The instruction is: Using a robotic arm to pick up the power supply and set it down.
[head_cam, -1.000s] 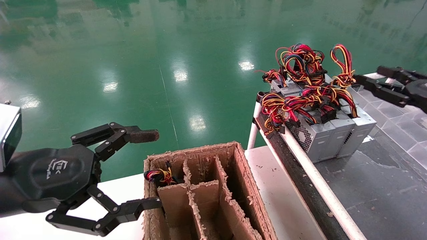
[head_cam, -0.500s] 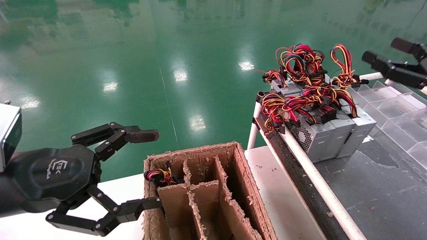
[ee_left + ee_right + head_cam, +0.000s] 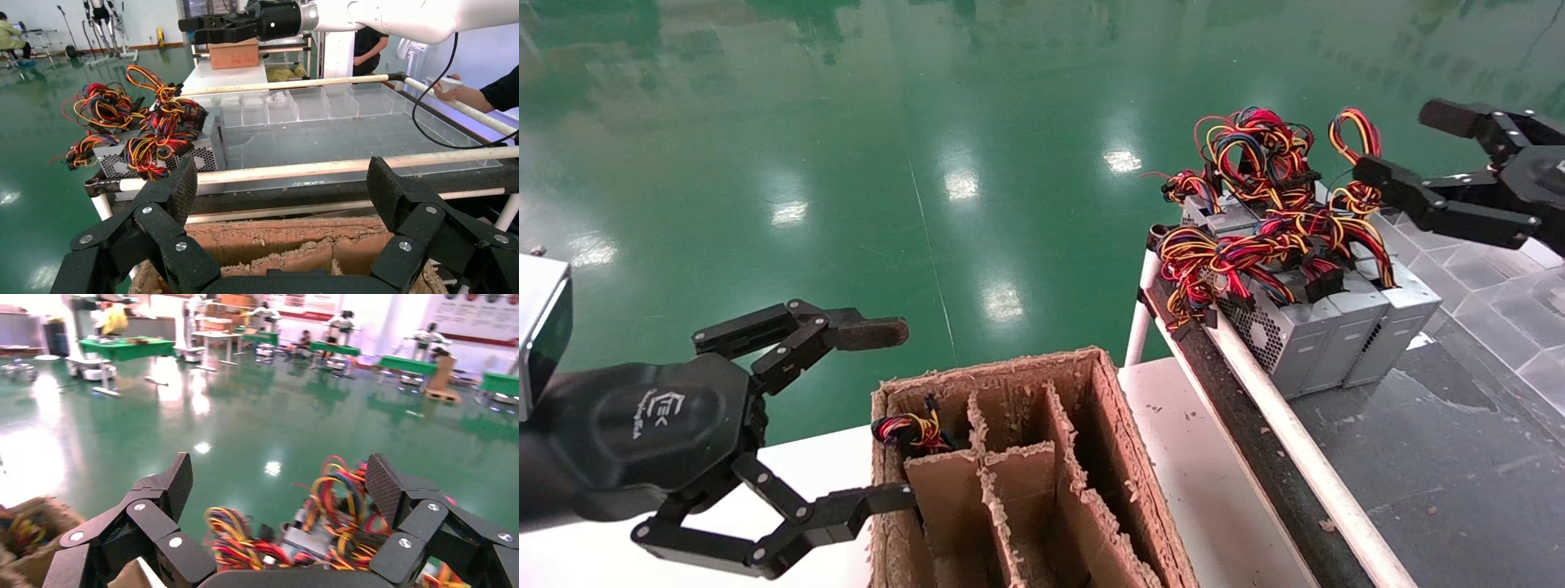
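Three grey power supply units (image 3: 1324,331) stand side by side on a dark table (image 3: 1442,457), their red, yellow and black wires (image 3: 1254,204) heaped on top. My right gripper (image 3: 1406,143), on the white robotic arm (image 3: 398,15), hovers open just right of and above the wire loops, holding nothing. In the right wrist view the wires (image 3: 330,520) and a grey unit (image 3: 306,539) lie between and beyond its spread fingers (image 3: 174,484). My left gripper (image 3: 891,412) hangs open and empty at the lower left, beside the cardboard box.
A divided cardboard box (image 3: 1001,367) stands on a white table (image 3: 1197,457); a wire bundle (image 3: 910,429) shows in its back left cell. A white rail (image 3: 1295,441) edges the dark table. A clear divided tray (image 3: 1491,269) lies to the right of the units. Green floor lies beyond.
My right gripper rose and drew back right from the wires, then swung left again, now above the wire loops. It opened wider. The left arm has not moved.
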{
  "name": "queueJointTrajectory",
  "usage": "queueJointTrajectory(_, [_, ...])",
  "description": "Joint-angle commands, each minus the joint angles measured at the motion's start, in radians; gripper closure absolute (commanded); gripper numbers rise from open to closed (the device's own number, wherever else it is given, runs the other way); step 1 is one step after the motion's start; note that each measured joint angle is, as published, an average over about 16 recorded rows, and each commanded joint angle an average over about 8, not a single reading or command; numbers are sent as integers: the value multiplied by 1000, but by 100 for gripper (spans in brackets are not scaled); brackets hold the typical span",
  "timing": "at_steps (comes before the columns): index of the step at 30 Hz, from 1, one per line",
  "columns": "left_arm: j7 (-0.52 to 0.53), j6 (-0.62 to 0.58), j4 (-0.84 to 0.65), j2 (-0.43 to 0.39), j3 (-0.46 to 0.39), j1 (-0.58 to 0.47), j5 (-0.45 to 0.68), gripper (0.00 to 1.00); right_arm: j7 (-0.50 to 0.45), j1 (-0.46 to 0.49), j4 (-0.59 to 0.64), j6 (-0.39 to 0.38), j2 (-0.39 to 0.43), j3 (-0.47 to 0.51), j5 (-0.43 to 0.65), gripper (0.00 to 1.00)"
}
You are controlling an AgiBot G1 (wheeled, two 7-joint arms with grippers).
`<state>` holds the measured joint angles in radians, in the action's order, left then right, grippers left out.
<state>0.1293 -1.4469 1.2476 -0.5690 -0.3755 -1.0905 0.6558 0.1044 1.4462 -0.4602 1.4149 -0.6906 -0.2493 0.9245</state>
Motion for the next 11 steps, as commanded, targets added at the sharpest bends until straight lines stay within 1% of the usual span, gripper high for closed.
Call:
queueJointTrajectory(1, [0,0,0,0,0,0,0,0,-15,-19,-42,4,4,-2,-10,0])
queueJointTrajectory(8, [0,0,0,0,0,0,0,0,-67,-85,-188,18,18,-7,-44,0])
queueJointTrajectory(11, [0,0,0,0,0,0,0,0,-78,-99,-219,21,21,-8,-52,0])
